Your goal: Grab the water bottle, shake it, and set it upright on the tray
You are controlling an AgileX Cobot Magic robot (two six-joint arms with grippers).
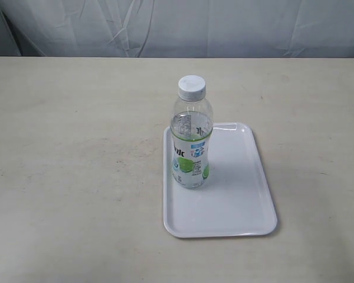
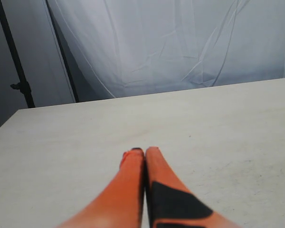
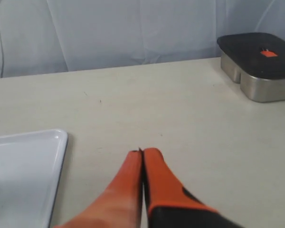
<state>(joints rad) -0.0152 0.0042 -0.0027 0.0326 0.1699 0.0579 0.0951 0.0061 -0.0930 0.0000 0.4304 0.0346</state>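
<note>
One water bottle upright on the tray, in the tray's left part, base close to the left rim as seen from the exterior camera. White screw cap on top; clear plastic above, white, green and blue label around the lower body. Touched by neither hand. Tray flat on the desk, longer sides running away from the exterior camera, slightly right of the desk's middle.

Left hand: two orange fingers pressed together, tips meeting, no gap, gripping nothing, poised over bare desk surface. Black patch on one finger nearer the wrist.

Right hand: same pose, orange fingers closed tip to tip, empty, above the desk just beside a rounded corner of the tray.

From the right wrist camera, a metal box with a dark lid and a small orange mark, resting on the desk well apart from the tray. Wrinkled pale curtain behind the desk's far edge. From the left wrist camera, a black pole standing beside that curtain.
</note>
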